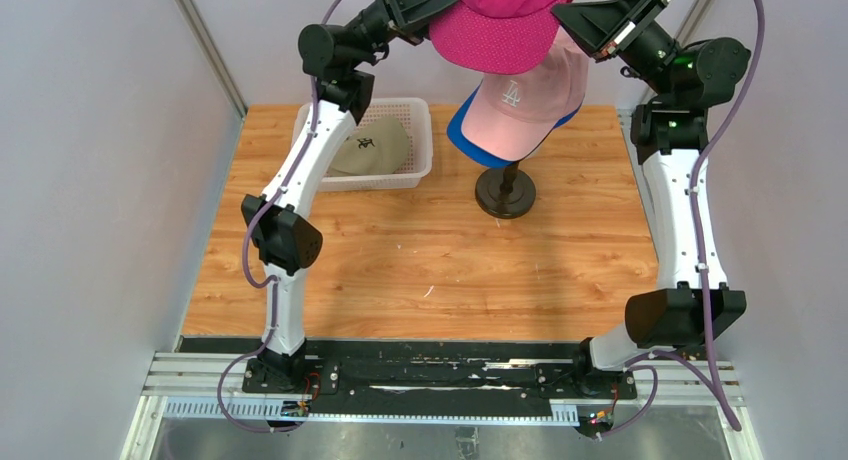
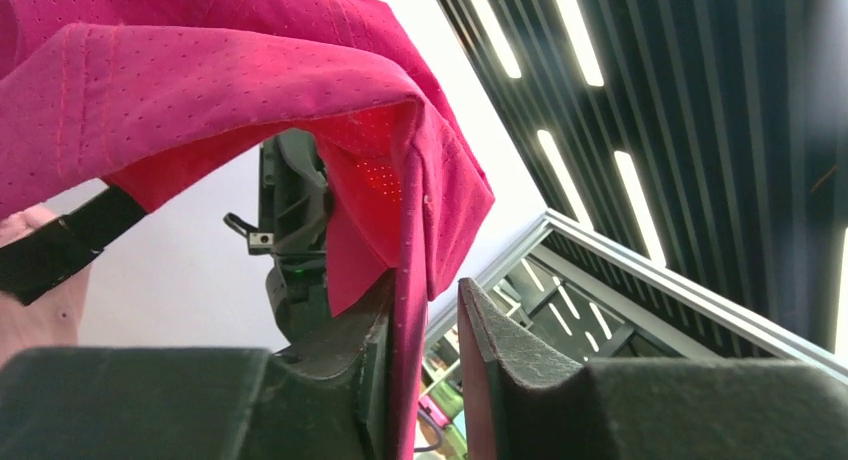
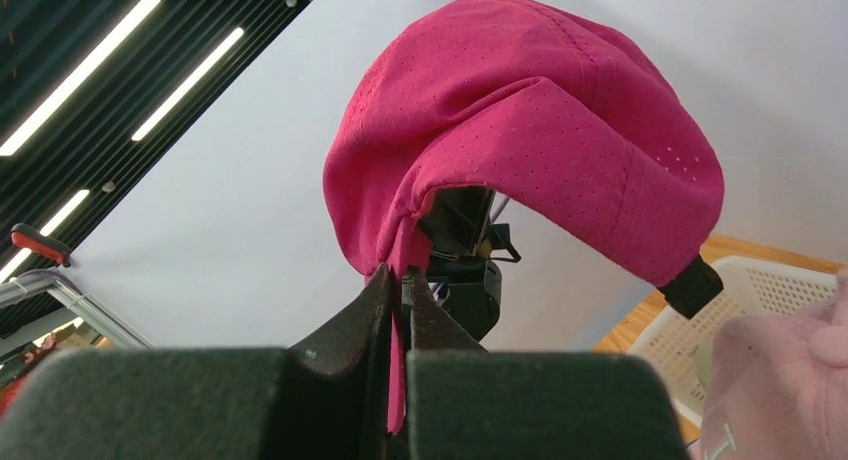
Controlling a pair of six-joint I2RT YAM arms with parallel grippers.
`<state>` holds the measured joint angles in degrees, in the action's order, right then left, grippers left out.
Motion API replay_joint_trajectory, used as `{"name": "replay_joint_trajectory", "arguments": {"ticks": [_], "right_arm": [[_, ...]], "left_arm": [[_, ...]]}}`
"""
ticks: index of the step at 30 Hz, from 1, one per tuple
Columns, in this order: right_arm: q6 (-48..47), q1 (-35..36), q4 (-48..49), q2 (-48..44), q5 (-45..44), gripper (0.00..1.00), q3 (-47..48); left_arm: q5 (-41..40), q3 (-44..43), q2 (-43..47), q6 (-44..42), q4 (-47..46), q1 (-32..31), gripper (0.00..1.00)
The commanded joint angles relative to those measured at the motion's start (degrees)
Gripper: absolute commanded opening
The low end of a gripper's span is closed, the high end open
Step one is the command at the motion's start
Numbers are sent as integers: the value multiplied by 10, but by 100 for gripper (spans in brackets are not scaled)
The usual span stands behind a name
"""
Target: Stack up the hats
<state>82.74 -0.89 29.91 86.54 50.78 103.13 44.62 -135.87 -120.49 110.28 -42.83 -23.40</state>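
The magenta cap (image 1: 500,25) hangs high between my two grippers, above the light pink cap (image 1: 525,105), which sits over the royal blue cap (image 1: 465,140) on the stand. My right gripper (image 3: 400,300) is shut on the magenta cap's edge (image 3: 540,130). My left gripper (image 2: 440,320) is open: the cap's fabric (image 2: 200,90) lies against one finger, with a clear gap to the other. The khaki cap (image 1: 370,145) lies in the basket. The black cap is hidden.
The white perforated basket (image 1: 420,115) stands at the back left of the wooden table. The dark round stand base (image 1: 505,192) sits at the back centre. Grey walls close in both sides. The pink cap (image 3: 780,390) and basket (image 3: 770,280) show low in the right wrist view.
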Motion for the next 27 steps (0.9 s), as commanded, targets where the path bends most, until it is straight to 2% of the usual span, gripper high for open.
{"name": "replay_joint_trajectory", "arguments": {"ticks": [1, 5, 10, 20, 27], "right_arm": [[6, -2, 52, 2, -9, 1, -8], [-1, -3, 51, 2, -30, 0, -2], [-7, -3, 47, 8, -61, 1, 5], [-34, -5, 26, 30, -116, 0, 45], [-96, -9, -41, 47, -153, 1, 92]], "left_arm": [[-7, -22, 0, -14, 3, -6, 34], [-8, -22, -1, -20, 8, -3, 39], [-11, -3, 8, -10, -14, 11, 41], [-16, 89, 53, 4, -64, 57, 41], [-18, 137, 74, 5, -96, 62, 41]]}}
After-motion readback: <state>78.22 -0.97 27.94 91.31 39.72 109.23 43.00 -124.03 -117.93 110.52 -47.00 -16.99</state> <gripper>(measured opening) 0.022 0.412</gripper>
